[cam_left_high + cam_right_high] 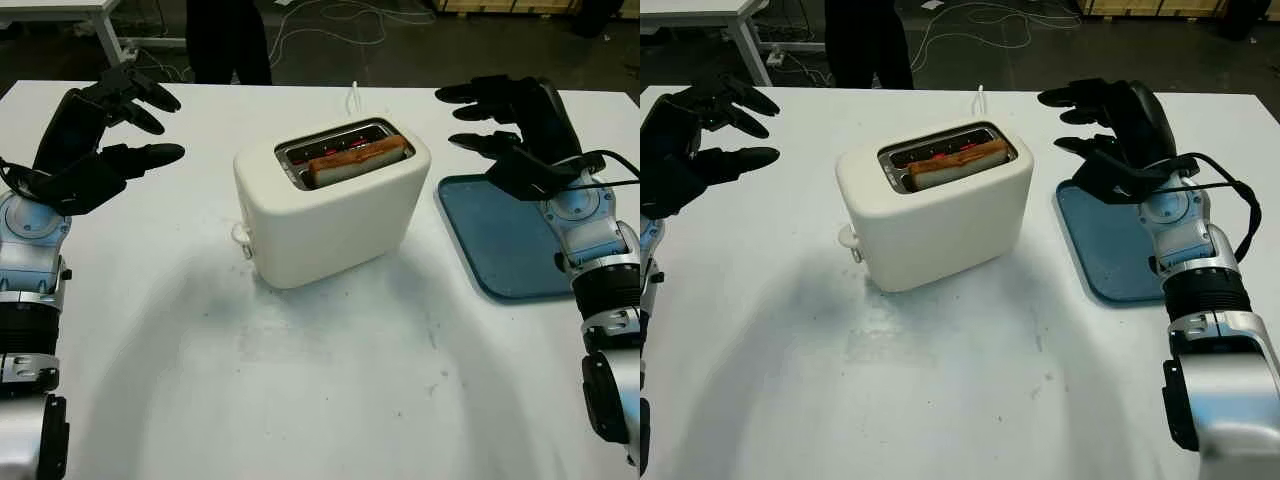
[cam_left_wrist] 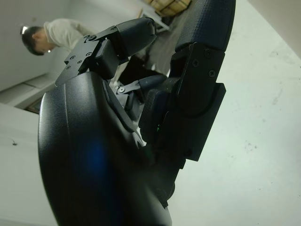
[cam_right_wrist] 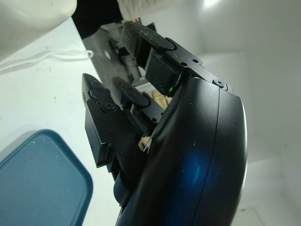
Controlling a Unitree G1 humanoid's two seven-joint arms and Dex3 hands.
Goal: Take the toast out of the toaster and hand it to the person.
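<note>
A cream-white toaster (image 1: 330,205) is seen at the centre of the head views, standing on the white counter (image 1: 300,390). A slice of toast (image 1: 358,158) is lodged in the nearer of the toaster's two slots, its browned top edge standing a little above the rim; the slot behind it shows a red glow. A small knob sticks out from the toaster's lower left corner. A thin white cord (image 1: 353,97) runs from behind the toaster toward the upper edge of the counter.

The left hand (image 1: 105,135) is held at the upper left of the frame, well apart from the toaster, open and with nothing in it, its fingers pointing toward the toaster. The right hand (image 1: 515,125) is held at the upper right, likewise open and holding nothing, poised above the far end of a blue tray (image 1: 500,245). The tray lies flat on the counter to the right of the toaster, near it but not touching.

At the top of the frame, beyond the far edge of the counter, a person's dark-clothed legs (image 1: 228,40) are seen standing on the floor, with loose cables (image 1: 330,20) lying on the floor to their right.
</note>
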